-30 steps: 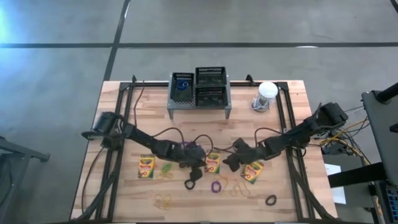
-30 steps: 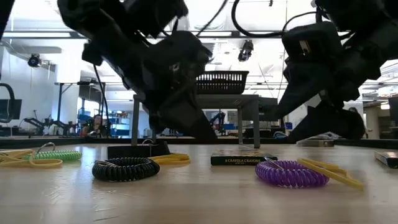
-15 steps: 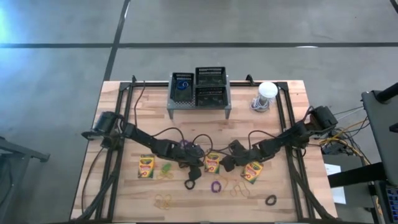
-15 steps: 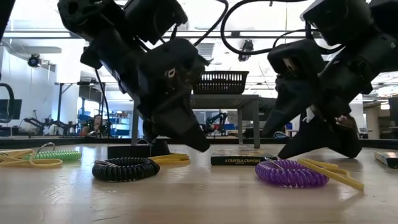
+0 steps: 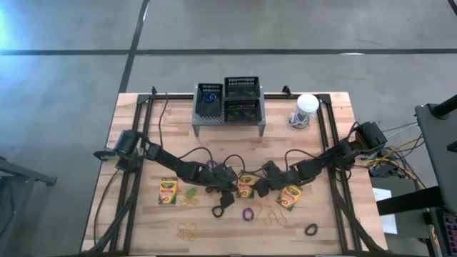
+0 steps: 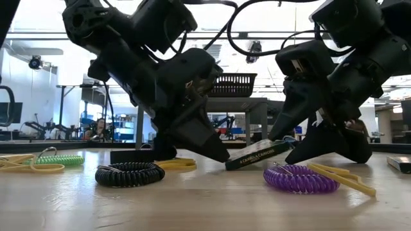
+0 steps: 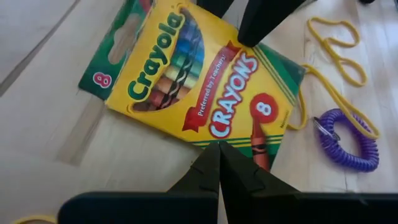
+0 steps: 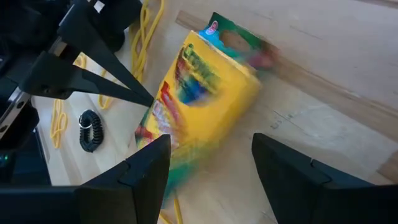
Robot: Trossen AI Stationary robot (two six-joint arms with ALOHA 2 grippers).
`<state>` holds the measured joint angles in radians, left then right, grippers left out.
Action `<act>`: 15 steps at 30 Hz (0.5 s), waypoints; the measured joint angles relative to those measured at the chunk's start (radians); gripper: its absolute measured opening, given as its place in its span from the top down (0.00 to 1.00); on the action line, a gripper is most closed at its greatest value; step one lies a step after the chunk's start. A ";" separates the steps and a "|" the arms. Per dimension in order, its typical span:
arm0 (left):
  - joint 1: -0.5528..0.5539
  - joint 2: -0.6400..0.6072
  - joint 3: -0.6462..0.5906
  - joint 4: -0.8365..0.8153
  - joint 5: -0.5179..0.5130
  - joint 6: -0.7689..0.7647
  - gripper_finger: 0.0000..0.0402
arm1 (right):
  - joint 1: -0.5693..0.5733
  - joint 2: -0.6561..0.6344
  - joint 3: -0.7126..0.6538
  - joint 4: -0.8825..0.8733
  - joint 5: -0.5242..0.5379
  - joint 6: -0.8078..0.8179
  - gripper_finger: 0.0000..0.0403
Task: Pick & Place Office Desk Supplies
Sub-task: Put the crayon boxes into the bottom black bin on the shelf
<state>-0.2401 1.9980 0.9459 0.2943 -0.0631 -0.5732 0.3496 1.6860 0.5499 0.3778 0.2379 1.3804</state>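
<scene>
Tilted now where it lay flat a second ago, the middle crayon box (image 6: 258, 154) has one edge lifted off the table (image 5: 143, 135) in the low view, and the right arm has drawn in closer to it; the left gripper (image 7: 219, 163) is pinched fully shut with nothing held, its pointed black tips at the box's near edge; the right gripper (image 8: 209, 163) stands part open, its blunt dark fingers (image 8: 144, 165) either side of the box, with no grip to be seen; the box is thin glossy card, yellow with a green flap, printed "Crayola", "CRAYONS", "Preferred by Teachers" and "8"; two more such boxes lie flat, one to the left (image 5: 168, 191) and one to the right (image 5: 290, 197); a purple coil band (image 6: 300, 179) and a black one (image 6: 130, 174), both ribbed like phone cord, lie on the pale planked wood; thin yellow rubber bands (image 7: 336, 34) loop beside the purple coil; a wire mesh rack (image 5: 228, 102) with black baskets stands at the far edge, a blue loop (image 5: 209, 99) in one.
</scene>
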 joint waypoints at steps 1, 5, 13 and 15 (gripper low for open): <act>0.000 0.000 0.000 0.001 0.000 0.000 0.99 | 0.000 0.002 0.000 0.001 0.000 0.000 0.44; 0.001 0.000 -0.001 0.008 0.000 0.015 0.99 | 0.000 0.016 0.000 0.008 0.000 -0.001 0.44; 0.006 0.002 -0.003 -0.003 -0.003 0.019 0.99 | 0.000 0.018 -0.002 0.037 0.000 -0.028 0.44; 0.006 0.003 -0.004 -0.003 -0.011 0.019 0.99 | -0.001 0.018 -0.002 0.043 0.000 -0.032 0.44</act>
<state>-0.2340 2.0010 0.9421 0.2916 -0.0746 -0.5541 0.3487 1.7042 0.5480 0.4211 0.2377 1.3488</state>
